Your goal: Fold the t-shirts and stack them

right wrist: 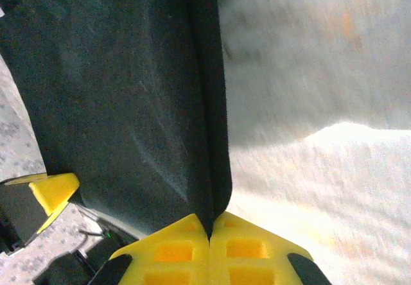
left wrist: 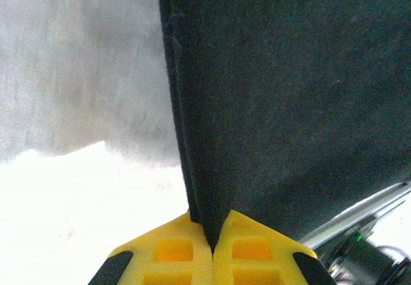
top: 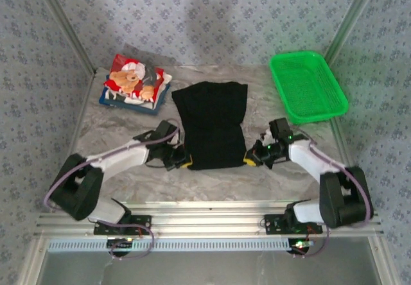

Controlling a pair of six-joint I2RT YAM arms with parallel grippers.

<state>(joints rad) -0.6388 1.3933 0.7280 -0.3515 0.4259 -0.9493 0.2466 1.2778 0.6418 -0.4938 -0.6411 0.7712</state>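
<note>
Left gripper [top: 184, 164] is clamped tight on the near-left corner of the black t-shirt [top: 212, 121], which lies flat mid-scene, long axis running near to far. Right gripper [top: 248, 161] pinches the near-right corner, so I'd guess the near hem gets folded straight away from the grippers.

Black shirt [top: 210, 121]: matt knit cloth, soft. Basket [top: 307, 86]: glossy green plastic mesh. Desk [top: 218, 185]: smooth marbled grey. Claw pads [left wrist: 170, 250]: yellow moulded plastic.

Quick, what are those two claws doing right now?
Left gripper: closed on the black t-shirt, near left corner.
Right gripper: closed on its near right corner.
</note>
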